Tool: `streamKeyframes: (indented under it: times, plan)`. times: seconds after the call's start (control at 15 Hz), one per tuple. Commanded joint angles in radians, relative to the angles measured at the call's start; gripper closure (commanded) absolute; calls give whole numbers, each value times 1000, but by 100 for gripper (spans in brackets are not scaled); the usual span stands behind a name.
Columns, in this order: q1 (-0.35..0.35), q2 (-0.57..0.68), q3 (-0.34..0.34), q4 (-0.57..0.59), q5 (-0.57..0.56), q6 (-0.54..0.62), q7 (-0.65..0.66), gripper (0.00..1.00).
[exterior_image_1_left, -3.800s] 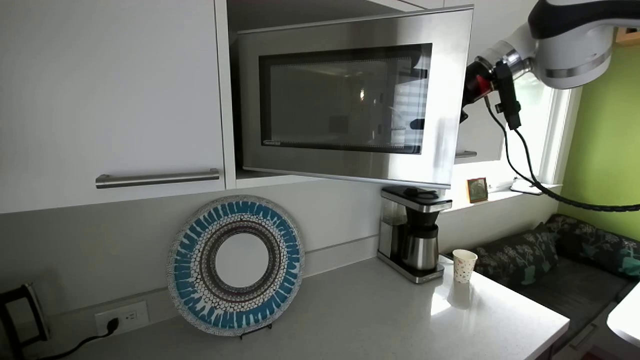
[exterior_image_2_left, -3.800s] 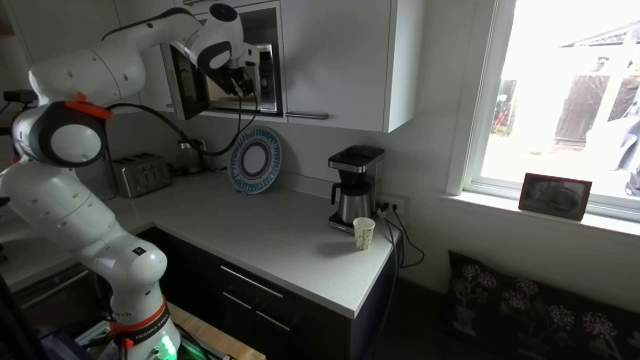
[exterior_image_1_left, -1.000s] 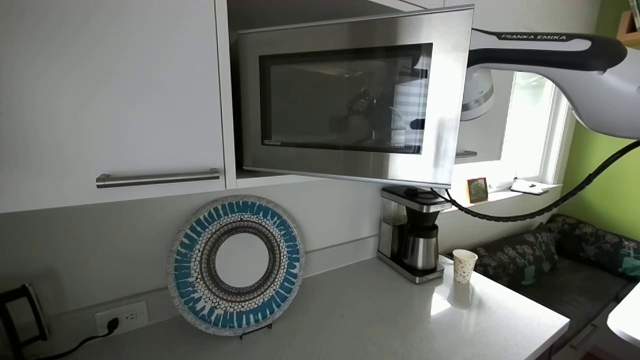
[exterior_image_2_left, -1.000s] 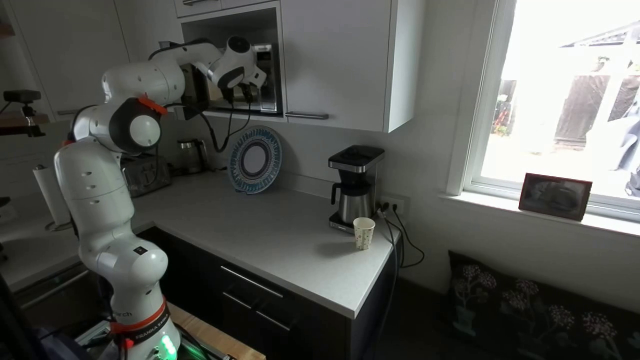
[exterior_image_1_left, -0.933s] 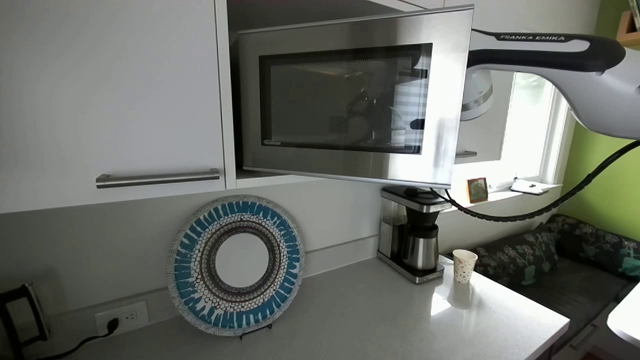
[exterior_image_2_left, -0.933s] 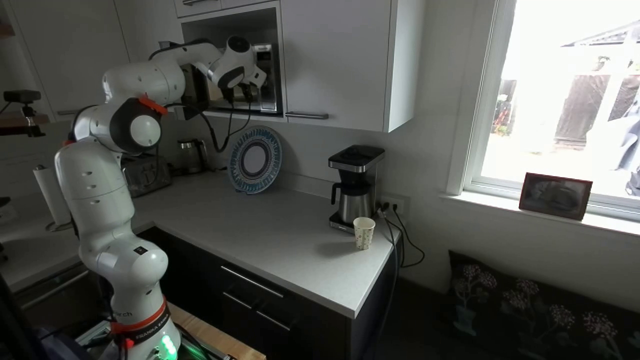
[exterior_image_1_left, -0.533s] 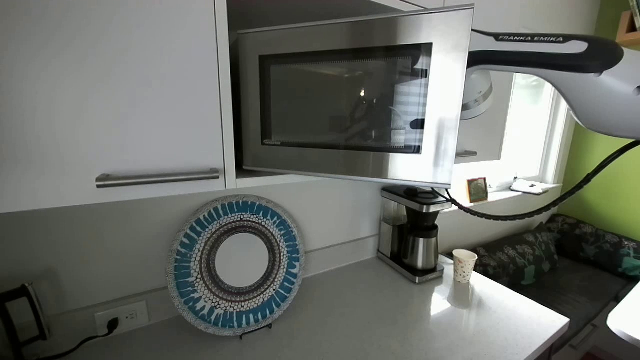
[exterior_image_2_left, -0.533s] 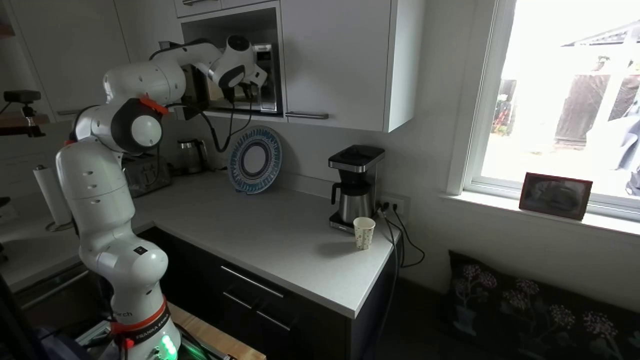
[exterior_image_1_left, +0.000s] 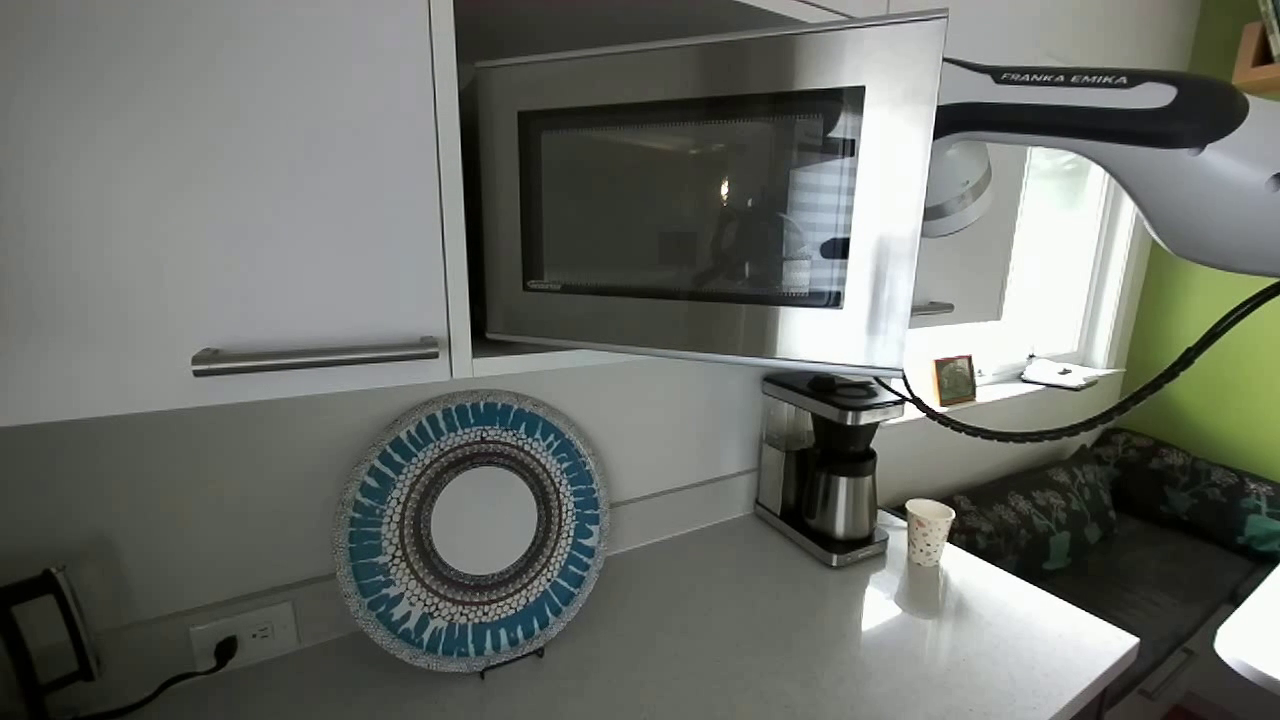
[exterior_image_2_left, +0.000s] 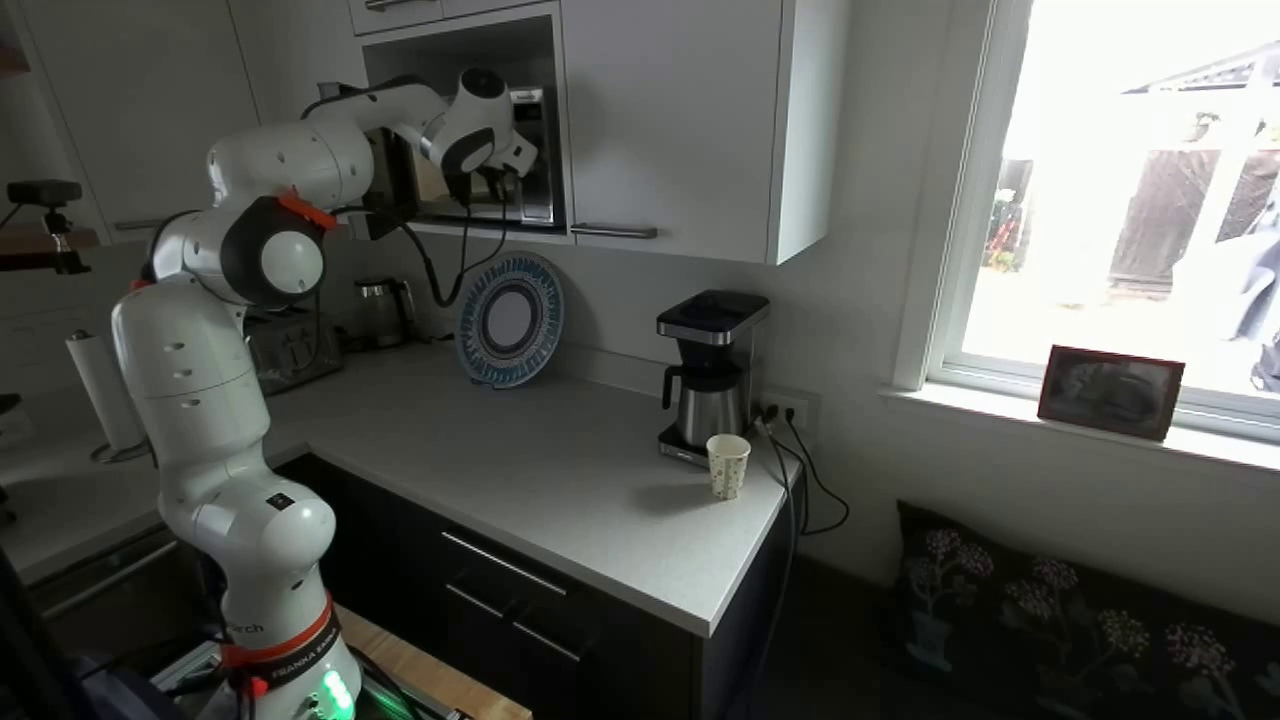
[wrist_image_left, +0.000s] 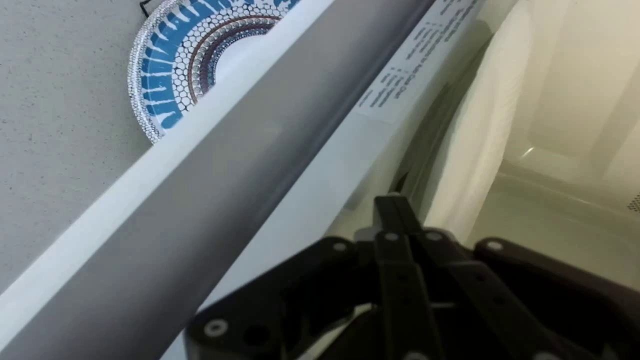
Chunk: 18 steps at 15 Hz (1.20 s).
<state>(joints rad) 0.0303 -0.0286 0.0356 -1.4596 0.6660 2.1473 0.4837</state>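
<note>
A pale thing with a curved edge (wrist_image_left: 472, 155) lies inside the microwave (wrist_image_left: 560, 245), just beyond the gripper (wrist_image_left: 397, 200) — its fingers (wrist_image_left: 387, 215) pressed together, though whether they touch it I cannot tell. Below the gripper stands a round patterned plate (exterior_image_1_left: 485, 520) — farther from it, the coffee maker (exterior_image_2_left: 712, 318) and paper cup (exterior_image_2_left: 728, 468).

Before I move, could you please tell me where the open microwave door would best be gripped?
I would take the microwave door by its free vertical edge, coming edge-on from the side away from the cabinet, jaws straddling both faces. That edge stands swung out, and the flat outer face shows no handle. The gripper is shut, so it should open first.
</note>
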Motion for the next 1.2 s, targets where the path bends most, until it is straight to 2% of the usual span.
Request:
streamKeyframes:
  times: [0.0, 0.33, 0.4, 0.53, 0.87, 1.07, 1.13]
  plan:
    - [-5, 4, -8, 37, -55, -86, 11, 100]
    - [-9, 9, -15, 86, -115, -177, -18, 100]
    - [-7, 16, -15, 98, -123, -179, -34, 74]
    - [-5, 26, -14, 119, -132, -180, -75, 66]
    - [0, 78, -8, 198, -131, -174, -163, 29]
    - [7, 105, 0, 237, -125, -160, -173, 5]
    - [10, 109, 2, 248, -125, -159, -169, 1]
